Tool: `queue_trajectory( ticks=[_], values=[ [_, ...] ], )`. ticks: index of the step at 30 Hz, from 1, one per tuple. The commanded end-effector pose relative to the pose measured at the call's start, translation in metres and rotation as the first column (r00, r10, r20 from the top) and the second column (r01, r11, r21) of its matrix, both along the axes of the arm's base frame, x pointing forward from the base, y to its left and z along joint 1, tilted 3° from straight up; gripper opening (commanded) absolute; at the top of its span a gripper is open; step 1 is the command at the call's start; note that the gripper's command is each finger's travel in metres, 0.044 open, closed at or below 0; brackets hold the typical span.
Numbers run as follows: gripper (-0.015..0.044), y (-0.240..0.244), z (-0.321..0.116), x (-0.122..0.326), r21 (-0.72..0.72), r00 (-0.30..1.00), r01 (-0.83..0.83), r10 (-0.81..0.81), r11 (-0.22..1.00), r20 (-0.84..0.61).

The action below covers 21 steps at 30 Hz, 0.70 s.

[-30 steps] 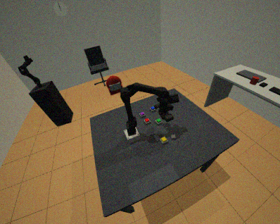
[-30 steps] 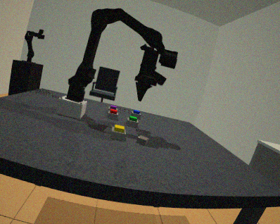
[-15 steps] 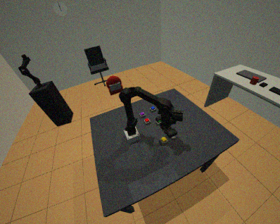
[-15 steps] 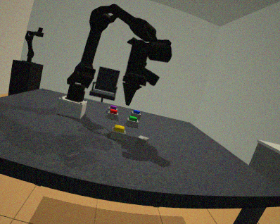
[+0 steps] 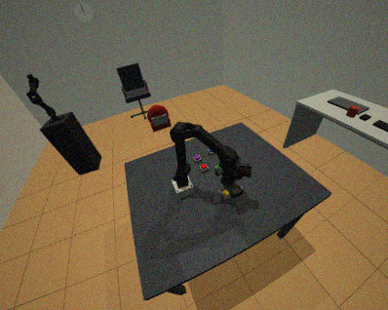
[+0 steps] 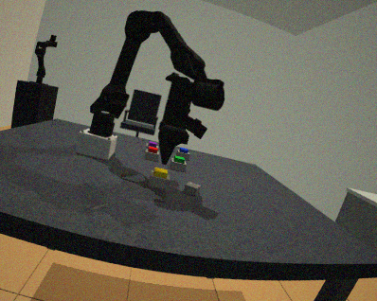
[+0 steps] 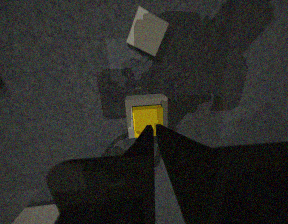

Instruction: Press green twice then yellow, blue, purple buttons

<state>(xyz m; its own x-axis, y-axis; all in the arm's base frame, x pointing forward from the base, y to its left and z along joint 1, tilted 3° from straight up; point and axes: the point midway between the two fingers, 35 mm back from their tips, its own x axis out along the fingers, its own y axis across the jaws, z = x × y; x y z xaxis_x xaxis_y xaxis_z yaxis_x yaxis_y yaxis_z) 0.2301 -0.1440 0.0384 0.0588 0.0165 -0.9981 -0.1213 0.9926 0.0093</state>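
Note:
My gripper (image 6: 166, 163) (image 7: 153, 129) is shut and empty, pointing down a little above the yellow button (image 5: 226, 193) (image 6: 160, 172) (image 7: 146, 119). In the wrist view its tips overlap the near edge of the yellow cap; a visible gap separates them from the cap in the exterior view. The green button (image 5: 218, 168) (image 6: 179, 159) stands behind the yellow one. The blue button (image 5: 211, 151) (image 6: 183, 150) and the purple button (image 5: 197, 158) (image 6: 152, 144) stand farther back. In the wrist view only the yellow button shows.
The red button (image 5: 204, 167) (image 6: 152, 150) stands in front of the purple one. A small grey block (image 6: 192, 187) (image 7: 149, 31) lies near the yellow button. The arm's white base (image 5: 184, 189) (image 6: 97, 144) stands on the dark table (image 5: 158, 263) (image 6: 120, 227).

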Motion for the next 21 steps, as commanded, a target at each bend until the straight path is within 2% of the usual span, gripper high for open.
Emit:
queue_trajectory(
  ticks=[1, 21],
  values=[
    [0.0020, 0.002, -0.009, -0.002, 0.007, 1.000, -0.003, 0.003, 1.000, -0.008],
    [0.0020, 0.003, -0.027, -0.002, 0.007, 1.000, -0.003, 0.003, 1.000, -0.008]
  ],
)
